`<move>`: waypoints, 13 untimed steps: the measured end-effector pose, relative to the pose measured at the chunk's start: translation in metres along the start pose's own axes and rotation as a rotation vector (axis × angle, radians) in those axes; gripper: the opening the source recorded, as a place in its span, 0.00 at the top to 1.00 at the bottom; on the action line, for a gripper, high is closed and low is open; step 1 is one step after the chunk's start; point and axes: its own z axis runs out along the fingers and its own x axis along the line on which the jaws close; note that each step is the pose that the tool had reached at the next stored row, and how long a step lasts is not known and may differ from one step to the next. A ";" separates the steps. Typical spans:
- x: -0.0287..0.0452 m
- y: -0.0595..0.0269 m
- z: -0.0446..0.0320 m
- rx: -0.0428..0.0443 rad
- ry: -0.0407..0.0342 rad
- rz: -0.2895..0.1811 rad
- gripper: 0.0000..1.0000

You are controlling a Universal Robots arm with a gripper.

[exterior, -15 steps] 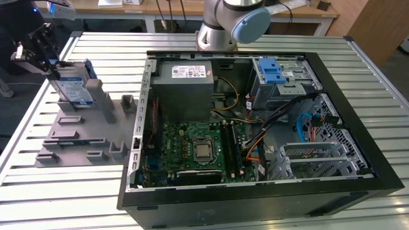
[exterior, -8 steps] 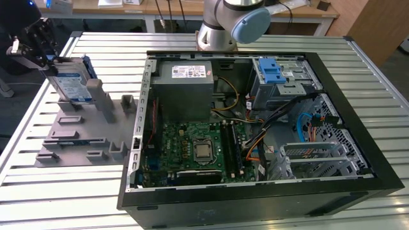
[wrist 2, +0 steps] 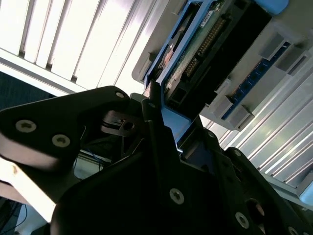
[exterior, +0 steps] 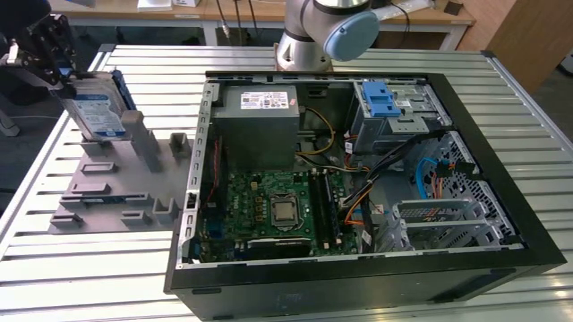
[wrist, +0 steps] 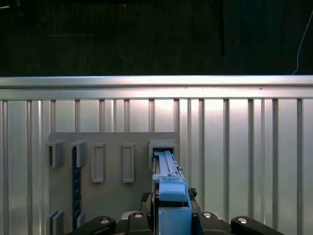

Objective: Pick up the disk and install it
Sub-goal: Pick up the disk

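The disk [exterior: 96, 111], a silver drive with a white-and-blue label in a blue bracket, stands on edge in a slot of the grey holder plate [exterior: 98, 194] at the exterior view's left. My gripper [exterior: 64, 84] comes down on its upper end from the far left and is shut on it. In the first wrist view the disk's blue bracket [wrist: 168, 186] runs out from between my fingers [wrist: 173, 215] into a raised slot of the plate [wrist: 112, 196]. The second wrist view shows the disk's connector edge [wrist 2: 195, 49] just beyond a fingertip [wrist 2: 154, 112].
An open computer case [exterior: 501, 168] lies at the exterior view's right, with a grey power supply box [exterior: 259, 121], a motherboard [exterior: 278, 208] and a drive cage with a blue latch [exterior: 383, 104]. The arm's base [exterior: 313, 33] stands behind it. Several empty slots and a blue strip [wrist: 76, 181] sit on the plate.
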 end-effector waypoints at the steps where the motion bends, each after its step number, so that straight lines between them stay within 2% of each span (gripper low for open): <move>1: 0.0000 0.0000 -0.0020 0.0000 0.0000 0.000 0.64; 13: -0.0001 -0.0004 -0.0271 -0.0001 0.0000 0.000 0.64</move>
